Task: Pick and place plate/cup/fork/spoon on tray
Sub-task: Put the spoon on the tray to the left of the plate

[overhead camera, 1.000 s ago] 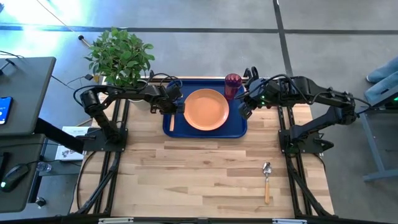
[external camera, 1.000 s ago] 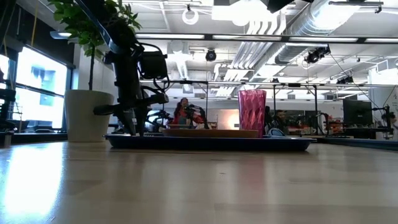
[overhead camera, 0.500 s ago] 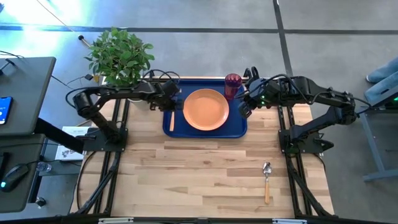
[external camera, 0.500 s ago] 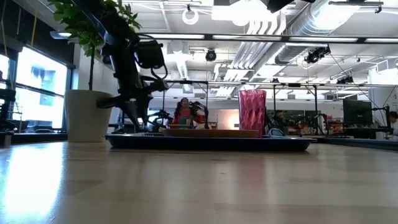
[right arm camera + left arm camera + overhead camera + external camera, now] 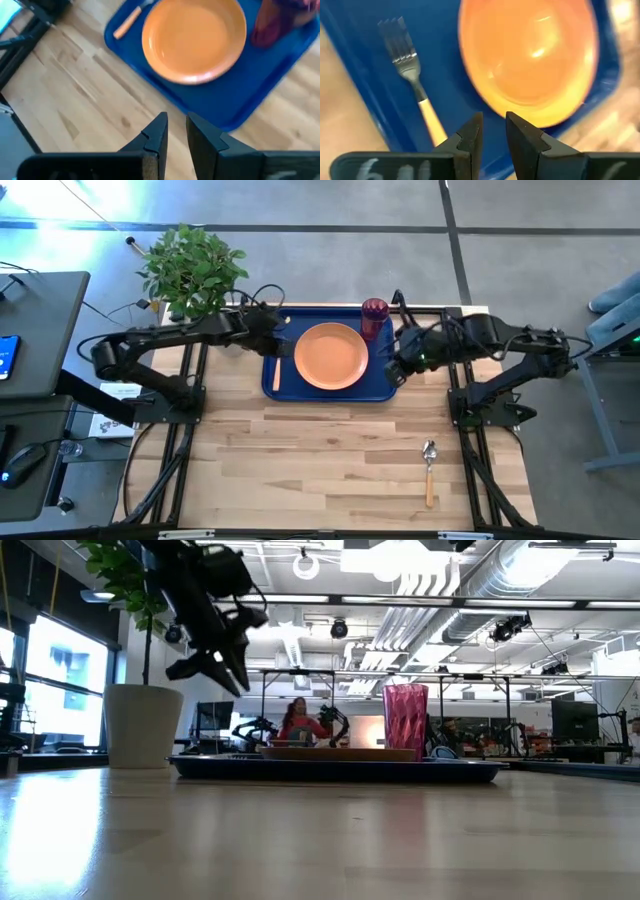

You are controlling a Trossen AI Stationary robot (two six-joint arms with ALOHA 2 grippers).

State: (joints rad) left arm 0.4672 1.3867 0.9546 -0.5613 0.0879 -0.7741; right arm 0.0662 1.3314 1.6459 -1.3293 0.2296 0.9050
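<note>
The tray (image 5: 385, 387) sits at upper centre of the high view and already carries the plate (image 5: 331, 356), the cup (image 5: 374, 316) at its upper right corner, and the fork (image 5: 415, 85) along its left edge. What remains is the spoon (image 5: 429, 471), alone on the counter (image 5: 300, 460) at lower right of the high view.

My right end effector (image 5: 393, 370) hangs at the tray's right edge, fingers (image 5: 155, 137) a narrow gap apart and pinching nothing. From it the spoon lies down the frame and slightly to the right, well apart. Its long axis runs nearly straight up and down the picture, bowl toward the tray, wooden handle toward the bottom edge.

My left end effector (image 5: 272, 340) is lifted above the tray's left edge, also slightly parted and empty, and has the whole tray between it and the spoon. I judge the right one clearly nearer, so the reach is mine on that side.
</note>
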